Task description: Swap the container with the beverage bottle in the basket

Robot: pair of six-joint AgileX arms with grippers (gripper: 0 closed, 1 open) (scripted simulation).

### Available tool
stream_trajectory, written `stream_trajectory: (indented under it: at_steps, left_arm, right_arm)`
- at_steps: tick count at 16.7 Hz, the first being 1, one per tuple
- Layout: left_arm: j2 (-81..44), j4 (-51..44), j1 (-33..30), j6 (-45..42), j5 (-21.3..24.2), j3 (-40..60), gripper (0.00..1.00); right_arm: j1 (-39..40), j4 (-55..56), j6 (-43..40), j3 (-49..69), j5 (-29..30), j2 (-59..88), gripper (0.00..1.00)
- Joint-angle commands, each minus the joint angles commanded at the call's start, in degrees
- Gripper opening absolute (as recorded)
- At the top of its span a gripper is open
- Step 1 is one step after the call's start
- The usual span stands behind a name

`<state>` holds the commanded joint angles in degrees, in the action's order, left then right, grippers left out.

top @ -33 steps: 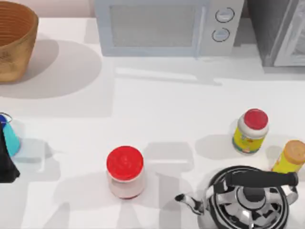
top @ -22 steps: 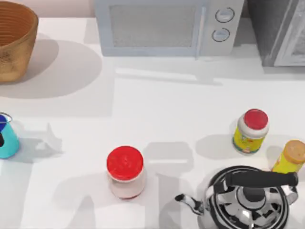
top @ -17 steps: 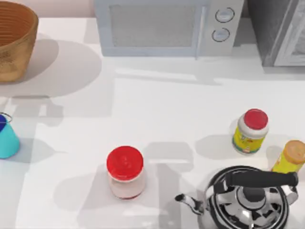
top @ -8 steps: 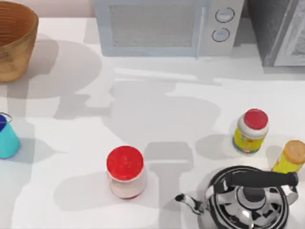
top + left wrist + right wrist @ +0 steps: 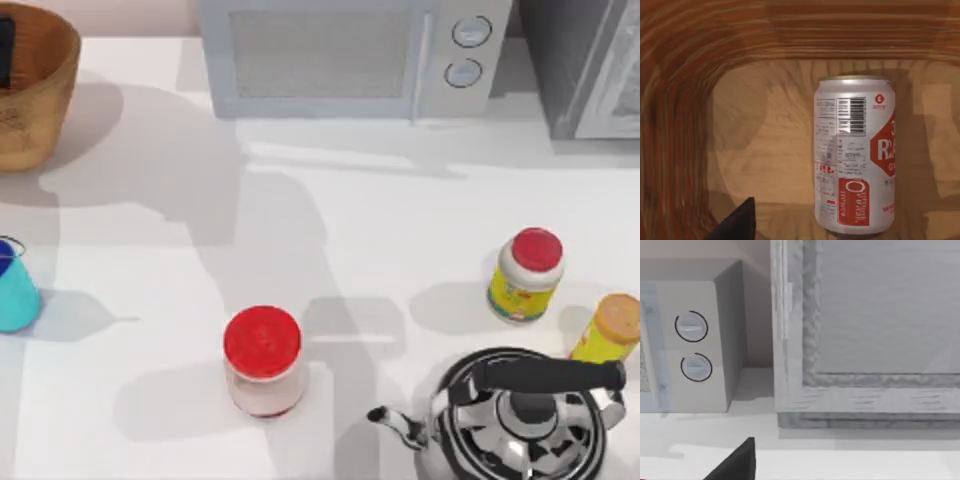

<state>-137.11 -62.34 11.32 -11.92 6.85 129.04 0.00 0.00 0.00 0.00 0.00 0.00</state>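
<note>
Near edge of the surface (image 5: 400, 220): kettle (image 5: 520, 415), red-lidded jar (image 5: 262, 360), orange-capped bottle (image 5: 608, 330).

Left edge: container (image 5: 12, 290), upright, untouched.

Mid right: yellow-labelled bottle (image 5: 525, 273).

Far left corner: basket (image 5: 35, 110); left pincer (image 5: 5, 50) above its interior, spread or pressed together cannot be told.

Basket floor: beverage bottle (image 5: 855, 155), a can shape, lying on its side.

Far: microwave (image 5: 350, 55).

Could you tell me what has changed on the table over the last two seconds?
The left gripper left the turquoise container at the table's left edge and moved up over the basket, where the beverage can lies on its side. The container, the red-lidded jar and the kettle stayed put.
</note>
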Motion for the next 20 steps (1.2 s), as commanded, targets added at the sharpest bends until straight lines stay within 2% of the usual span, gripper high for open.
stream_trajectory:
  at_steps: [4, 10, 16, 20]
  left_arm:
    - [-6.13, -2.76, 0.5, -0.53, 0.31, 5.64, 1.0]
    - [-6.25, -2.47, 0.14, -0.45, 0.27, 5.52, 1.0]
    - [-11.71, 4.05, -0.2, 0.11, 0.2, 4.49, 1.0]
    - [-12.37, 4.86, -0.25, 0.17, 0.19, 4.35, 1.0]
  right_arm:
    - [0.0, 0.0, 0.0, 0.0, 0.0, 0.0, 1.0]
    - [0.0, 0.0, 0.0, 0.0, 0.0, 0.0, 1.0]
    - [0.0, 0.0, 0.0, 0.0, 0.0, 0.0, 1.0]
    - [0.0, 0.0, 0.0, 0.0, 0.0, 0.0, 1.0]
